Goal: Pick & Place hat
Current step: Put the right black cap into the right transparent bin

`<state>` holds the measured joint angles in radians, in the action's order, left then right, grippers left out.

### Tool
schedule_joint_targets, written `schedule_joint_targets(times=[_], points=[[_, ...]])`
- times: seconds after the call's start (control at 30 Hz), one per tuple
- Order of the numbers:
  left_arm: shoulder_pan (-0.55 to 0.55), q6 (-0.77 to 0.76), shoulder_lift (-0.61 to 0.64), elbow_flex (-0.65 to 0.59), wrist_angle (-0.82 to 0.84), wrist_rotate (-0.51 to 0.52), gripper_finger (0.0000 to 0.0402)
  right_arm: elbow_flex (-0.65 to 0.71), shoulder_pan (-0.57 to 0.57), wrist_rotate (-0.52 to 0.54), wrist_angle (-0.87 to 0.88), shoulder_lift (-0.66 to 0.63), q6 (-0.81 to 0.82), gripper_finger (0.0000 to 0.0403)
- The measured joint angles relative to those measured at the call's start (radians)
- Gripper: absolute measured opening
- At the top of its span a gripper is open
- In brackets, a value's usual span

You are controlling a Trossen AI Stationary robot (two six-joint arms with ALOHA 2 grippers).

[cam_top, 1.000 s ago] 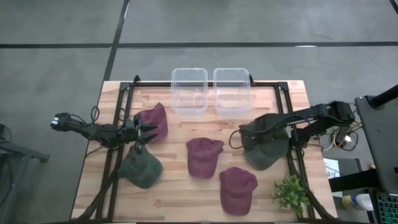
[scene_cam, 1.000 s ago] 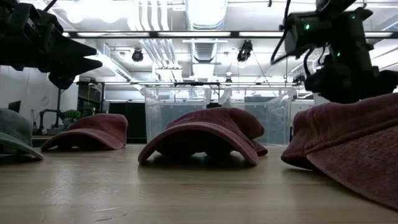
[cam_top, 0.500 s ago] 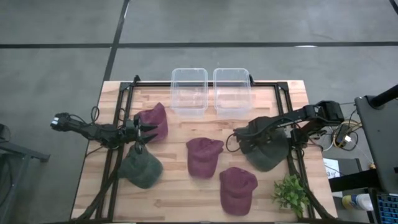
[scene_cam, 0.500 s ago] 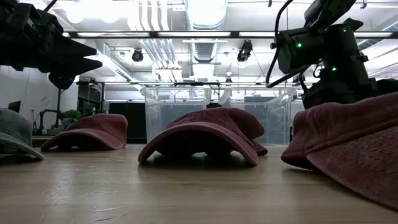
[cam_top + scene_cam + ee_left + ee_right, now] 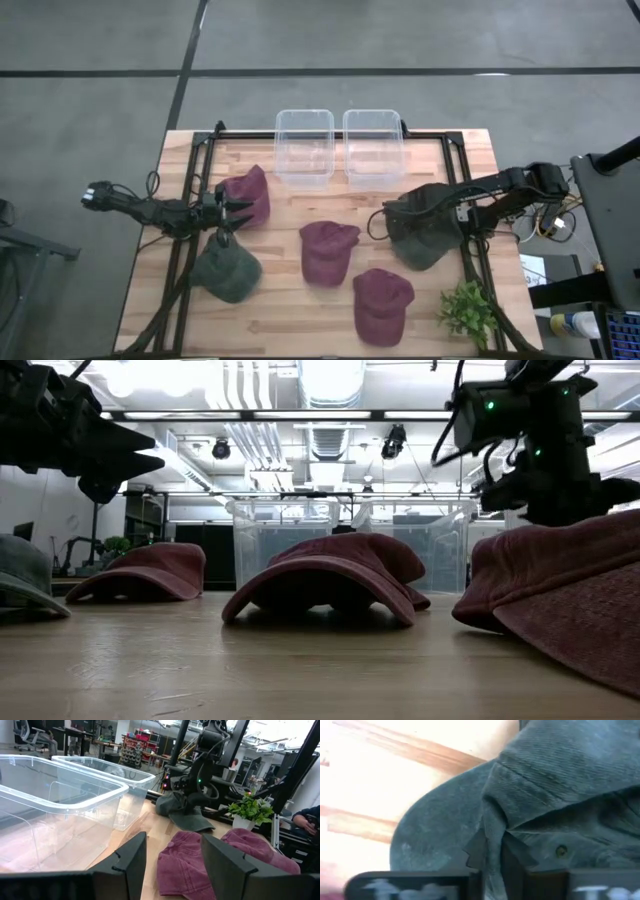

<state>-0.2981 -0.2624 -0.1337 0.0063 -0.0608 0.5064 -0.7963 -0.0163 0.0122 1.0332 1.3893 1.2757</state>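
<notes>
My right gripper is shut on a dark green cap at the table's right side. The same cap shows in the right wrist view and, far off, in the left wrist view. My left gripper is open and empty, held above the table beside a maroon cap at the far left. A second green cap lies near it. Two more maroon caps lie on their brims in the middle. My right gripper pinches a raised fold of the cap's crown, beside the seam where the brim begins, between its two fingers. The fingers come from above, pointing almost straight down. The cap rests on the table below them.
Two clear plastic bins stand side by side at the far edge. A small green plant stands at the near right corner. Black frame rails run along the table's left and right sides.
My right gripper, open before and now shut on the green cap, has dipped a little toward the table's near left and then risen back again; the cap has shifted slightly with it.
</notes>
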Motion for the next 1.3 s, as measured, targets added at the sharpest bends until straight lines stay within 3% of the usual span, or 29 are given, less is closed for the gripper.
schedule_joint_targets(times=[0.3, 0.57, 0.9, 1.07, 1.3], points=[[0.0, 0.001, 0.0, 0.0, 0.0, 0.0, 0.0181, -0.12, -0.049, -0.005, 0.239, -0.132, -0.006, 0.0009], [0.0, 0.001, 0.0, 0.0, 0.0, 0.0, 0.0181, -0.407, -0.102, -0.008, 0.54, -0.178, -0.081, 0.0009], [0.0, 0.001, -0.001, 0.0, 0.001, 0.0, 0.0181, -0.753, -0.124, -0.003, 0.532, -0.186, -0.217, 0.0009], [0.0, 0.001, -0.001, 0.0, 0.001, 0.0, 0.0181, -0.913, -0.124, 0.106, 0.506, -0.17, -0.311, 0.0008], [0.0, 0.001, -0.001, 0.0, 0.0, 0.0, 0.0181, -1.069, -0.119, 0.227, 0.293, -0.126, -0.593, 0.0008]])
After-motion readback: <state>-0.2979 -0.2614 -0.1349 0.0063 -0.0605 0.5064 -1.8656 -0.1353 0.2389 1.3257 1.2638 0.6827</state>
